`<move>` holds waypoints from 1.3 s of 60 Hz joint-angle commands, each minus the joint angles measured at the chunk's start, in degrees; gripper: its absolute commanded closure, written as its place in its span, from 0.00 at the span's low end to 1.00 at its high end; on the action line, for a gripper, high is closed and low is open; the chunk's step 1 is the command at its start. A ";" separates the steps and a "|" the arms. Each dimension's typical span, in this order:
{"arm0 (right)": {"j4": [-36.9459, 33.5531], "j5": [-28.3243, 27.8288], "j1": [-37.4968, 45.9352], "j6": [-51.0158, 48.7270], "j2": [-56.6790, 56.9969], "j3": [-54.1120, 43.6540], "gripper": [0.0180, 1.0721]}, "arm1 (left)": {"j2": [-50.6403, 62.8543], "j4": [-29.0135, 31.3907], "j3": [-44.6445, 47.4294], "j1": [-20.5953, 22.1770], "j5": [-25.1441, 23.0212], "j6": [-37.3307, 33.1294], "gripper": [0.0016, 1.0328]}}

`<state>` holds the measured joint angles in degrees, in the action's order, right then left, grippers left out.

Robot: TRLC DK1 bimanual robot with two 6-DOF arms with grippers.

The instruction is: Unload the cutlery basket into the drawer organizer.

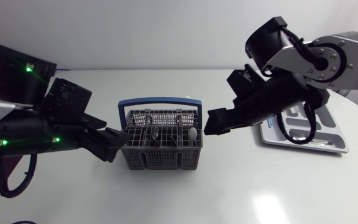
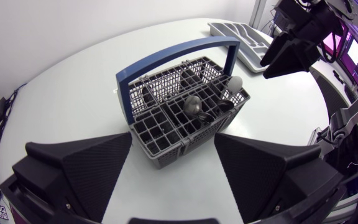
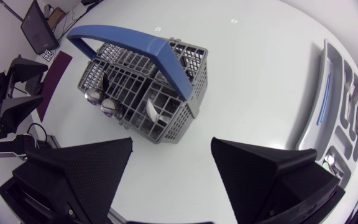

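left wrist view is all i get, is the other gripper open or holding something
observer: Open. The right wrist view shows the right gripper with its fingers wide apart and nothing between them.
operator: where is it relative to the basket
observer: In the head view it hangs close beside the end of the basket on the organizer side, and the right wrist view shows it clear of the basket.
operator: anything in the organizer yet
observer: The right wrist view shows a blue strip lying along one long slot. I can't tell what it is.
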<state>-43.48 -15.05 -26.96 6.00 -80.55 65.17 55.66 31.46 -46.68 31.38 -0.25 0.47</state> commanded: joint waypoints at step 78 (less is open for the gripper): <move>10.09 2.39 -6.53 1.47 -13.23 3.30 0.86 | 1.12 -5.01 2.55 1.50 -3.88 -0.03 0.12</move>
<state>-34.02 -13.23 -32.97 6.24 -93.36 68.34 56.60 27.07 -45.69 32.49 -3.84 0.40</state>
